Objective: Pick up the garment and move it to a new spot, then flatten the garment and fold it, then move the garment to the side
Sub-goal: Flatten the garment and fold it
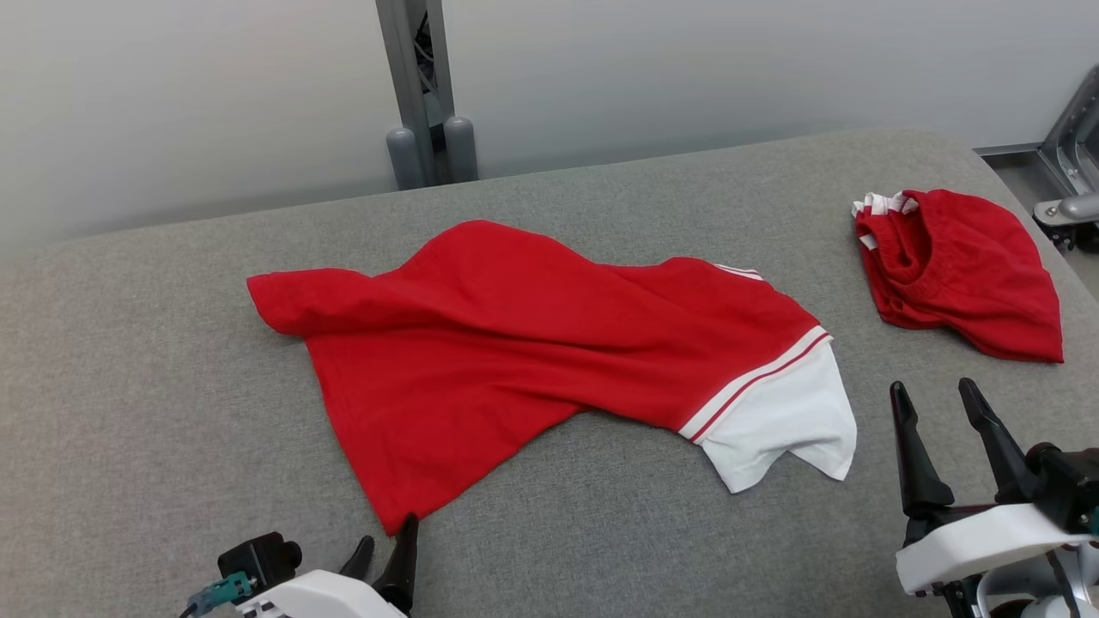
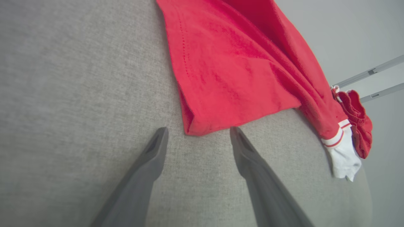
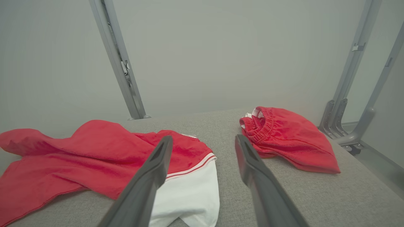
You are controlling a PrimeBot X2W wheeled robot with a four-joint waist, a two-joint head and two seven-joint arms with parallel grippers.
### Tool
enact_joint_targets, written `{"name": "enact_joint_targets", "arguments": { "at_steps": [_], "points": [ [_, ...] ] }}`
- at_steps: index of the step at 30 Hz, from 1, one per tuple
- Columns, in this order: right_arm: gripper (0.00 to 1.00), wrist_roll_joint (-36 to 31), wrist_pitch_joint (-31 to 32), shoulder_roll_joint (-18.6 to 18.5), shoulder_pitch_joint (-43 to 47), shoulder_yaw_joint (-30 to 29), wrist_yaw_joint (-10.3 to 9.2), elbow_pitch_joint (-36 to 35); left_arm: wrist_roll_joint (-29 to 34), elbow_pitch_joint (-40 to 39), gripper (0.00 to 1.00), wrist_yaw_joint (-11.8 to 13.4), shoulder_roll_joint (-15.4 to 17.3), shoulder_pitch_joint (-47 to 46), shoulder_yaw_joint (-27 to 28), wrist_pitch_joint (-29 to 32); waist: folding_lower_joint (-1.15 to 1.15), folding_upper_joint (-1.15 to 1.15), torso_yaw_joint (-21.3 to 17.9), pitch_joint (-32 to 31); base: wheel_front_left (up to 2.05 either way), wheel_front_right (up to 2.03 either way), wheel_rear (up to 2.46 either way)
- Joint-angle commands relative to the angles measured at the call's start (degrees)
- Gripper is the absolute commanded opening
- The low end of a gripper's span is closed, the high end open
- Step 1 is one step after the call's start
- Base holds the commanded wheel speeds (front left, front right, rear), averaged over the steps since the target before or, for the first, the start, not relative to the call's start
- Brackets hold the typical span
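The garment [image 1: 532, 335] is a red shirt with a white, red-striped sleeve. It lies spread and wrinkled across the middle of the grey padded table [image 1: 129, 386]. My left gripper [image 1: 388, 534] is open at the lower left, its fingertips just short of the shirt's near bottom corner. The left wrist view shows that corner of the garment [image 2: 227, 69] right above the open left gripper [image 2: 198, 130], with nothing between the fingers. My right gripper [image 1: 932, 386] is open and empty, just right of the white sleeve. In the right wrist view the garment [image 3: 94, 151] lies ahead and left of the right gripper [image 3: 203, 137].
A second red piece of clothing [image 1: 962, 266] with an elastic waistband lies crumpled at the table's far right, beyond my right gripper. A grey post [image 1: 412, 86] rises behind the table's far edge. Metal frame parts [image 1: 1069, 172] stand past the right edge.
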Motion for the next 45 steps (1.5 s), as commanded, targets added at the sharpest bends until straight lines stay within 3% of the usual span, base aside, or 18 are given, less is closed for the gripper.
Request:
{"name": "enact_joint_targets", "arguments": {
  "at_steps": [1, 7, 9, 10, 11, 12, 13, 25, 35, 44, 45],
  "points": [
    [1.00, 0.4, -0.6, -0.3, -0.7, -0.2, 0.01, 0.1, -0.6, 0.9, 1.00, -0.4, -0.1, -1.2, 0.5, 0.0, 0.00, 0.00, -0.4, 0.5, 0.00, 0.00, 0.00],
    [1.00, 0.5, -0.6, -0.3, -1.1, -0.2, 0.01, 0.3, -2.3, 5.6, 0.98, -1.8, -1.2, -3.6, 0.9, -0.9, 0.00, 0.00, -1.0, 1.4, 0.00, 0.00, 0.00],
    [1.00, 0.6, -0.5, -0.3, -1.2, -0.2, 0.01, 0.5, -2.5, 6.8, 0.45, -2.6, -1.6, -4.5, 0.5, -1.4, 0.00, 0.00, -1.2, 1.6, 0.00, 0.00, 0.00],
    [1.00, 0.6, -0.4, -0.3, -1.2, -0.2, 0.01, 0.6, -2.5, 7.4, 0.24, -2.9, -1.7, -4.9, 0.4, -1.7, 0.00, 0.00, -1.2, 1.7, 0.00, 0.00, 0.00],
    [1.00, 0.6, -0.4, -0.3, -1.2, -0.2, 0.01, 0.6, -2.5, 7.4, 0.24, -2.9, -1.7, -4.9, 0.4, -1.7, 0.00, 0.00, -1.2, 1.7, 0.00, 0.00, 0.00],
    [1.00, 0.8, -0.3, -0.3, -1.2, -0.2, 0.01, 0.8, -2.6, 7.9, 0.02, -3.3, -1.9, -5.4, 0.3, -2.2, 0.00, 0.00, -1.3, 1.8, 0.00, 0.00, 0.00],
    [1.00, 1.2, -0.2, -0.3, -1.2, -0.3, 0.01, 1.1, -2.7, 8.4, 0.00, -3.6, -2.0, -5.7, 0.2, -2.6, 0.00, 0.00, -1.3, 1.9, 0.00, 0.00, 0.00],
    [1.00, 14.9, 0.4, -0.3, -1.7, -0.4, 0.01, 14.3, -3.9, 7.7, 0.00, -6.8, -2.5, -7.4, 0.8, -7.9, 0.00, 0.00, -0.6, 2.7, 0.00, 0.00, 0.00],
    [1.00, 24.4, 0.4, -0.3, -9.7, 3.3, 0.01, 31.7, -2.1, 2.1, 0.00, -5.4, -1.8, -6.2, -1.0, -7.1, 0.00, 0.00, 2.4, 3.2, 0.00, 0.00, 0.00],
    [1.00, 24.2, -1.6, -0.2, -16.6, 5.2, 0.01, 43.7, -1.7, -1.3, 0.00, -4.2, -0.9, -5.1, -1.3, -6.7, 0.00, 0.00, 4.0, 3.9, 0.00, 0.00, 0.00],
    [0.90, 24.3, -2.0, -0.1, -17.2, 5.3, 0.00, 44.9, -1.7, -1.5, 0.00, -4.0, -0.8, -5.0, -1.3, -6.7, 0.00, 0.00, 4.2, 3.9, 0.00, 0.00, 0.00]
  ]
}}
